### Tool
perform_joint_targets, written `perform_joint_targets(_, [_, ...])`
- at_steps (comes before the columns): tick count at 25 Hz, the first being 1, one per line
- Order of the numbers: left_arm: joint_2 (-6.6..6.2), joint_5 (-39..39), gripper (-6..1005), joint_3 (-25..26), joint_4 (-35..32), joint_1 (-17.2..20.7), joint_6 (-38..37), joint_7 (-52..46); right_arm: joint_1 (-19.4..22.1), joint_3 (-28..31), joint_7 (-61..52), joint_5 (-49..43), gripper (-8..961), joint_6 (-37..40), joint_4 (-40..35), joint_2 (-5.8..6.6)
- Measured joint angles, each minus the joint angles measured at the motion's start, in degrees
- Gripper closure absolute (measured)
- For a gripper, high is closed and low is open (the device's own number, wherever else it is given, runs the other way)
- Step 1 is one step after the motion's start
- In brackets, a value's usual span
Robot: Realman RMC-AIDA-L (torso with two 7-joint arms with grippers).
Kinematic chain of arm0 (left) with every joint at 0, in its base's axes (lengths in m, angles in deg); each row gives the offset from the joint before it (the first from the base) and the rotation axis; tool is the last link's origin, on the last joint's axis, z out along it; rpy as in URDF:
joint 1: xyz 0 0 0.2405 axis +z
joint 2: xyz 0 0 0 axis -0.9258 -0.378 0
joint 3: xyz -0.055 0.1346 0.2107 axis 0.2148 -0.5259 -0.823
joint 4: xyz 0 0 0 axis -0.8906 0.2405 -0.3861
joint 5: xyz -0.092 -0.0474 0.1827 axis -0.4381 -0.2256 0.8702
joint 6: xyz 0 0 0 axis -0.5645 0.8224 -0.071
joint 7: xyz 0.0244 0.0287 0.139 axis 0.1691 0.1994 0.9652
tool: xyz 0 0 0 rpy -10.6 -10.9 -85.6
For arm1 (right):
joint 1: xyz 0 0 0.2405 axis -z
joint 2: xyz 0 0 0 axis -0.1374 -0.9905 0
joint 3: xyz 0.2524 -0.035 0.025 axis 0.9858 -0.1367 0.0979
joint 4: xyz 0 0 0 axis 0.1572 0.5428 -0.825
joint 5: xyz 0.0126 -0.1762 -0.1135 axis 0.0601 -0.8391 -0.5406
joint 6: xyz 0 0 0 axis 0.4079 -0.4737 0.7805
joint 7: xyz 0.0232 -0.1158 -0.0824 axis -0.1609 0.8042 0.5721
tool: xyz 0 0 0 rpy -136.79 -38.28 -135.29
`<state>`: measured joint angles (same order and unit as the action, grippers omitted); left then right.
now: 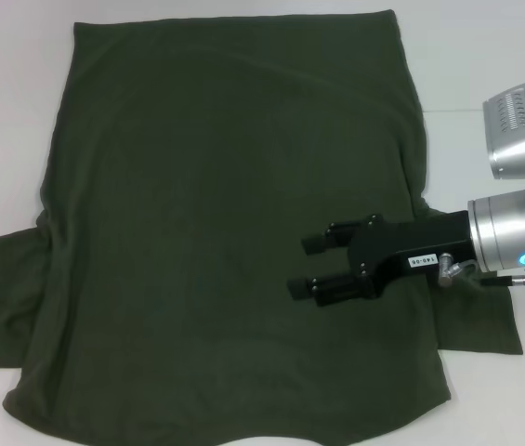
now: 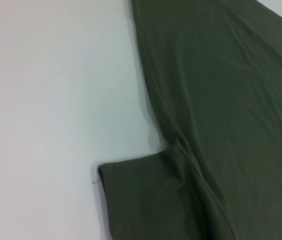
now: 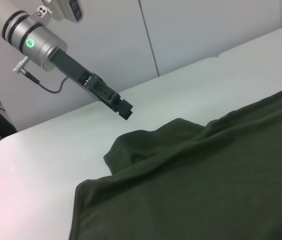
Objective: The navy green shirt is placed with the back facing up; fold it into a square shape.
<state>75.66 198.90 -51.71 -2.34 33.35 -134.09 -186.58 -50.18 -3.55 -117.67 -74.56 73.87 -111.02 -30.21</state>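
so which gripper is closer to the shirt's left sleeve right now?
Left. The left gripper hangs just off the left sleeve, above the table beside its cuff. The right gripper is over the shirt body, toward the right sleeve.

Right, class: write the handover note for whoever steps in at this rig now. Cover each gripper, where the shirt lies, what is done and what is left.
Right gripper: hovering over the shirt's right half, fingers open, holding nothing.
Left gripper: off the shirt's left edge, above the table near the left sleeve; whether it is open or shut cannot be told.
Navy green shirt: spread flat on the white table, left sleeve out to the side, right sleeve showing under the right arm.
Done: no fold visible.
Left: fold in both sleeves and sides, then fold the length into a square.
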Motion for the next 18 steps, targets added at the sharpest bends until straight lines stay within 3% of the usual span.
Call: perform_joint_targets(18, [0.26, 0.3, 51, -0.7, 4.6, 0.4, 4.9, 0.2, -0.5, -0.3, 0.0, -0.1, 123, -0.4, -0.1, 0.35])
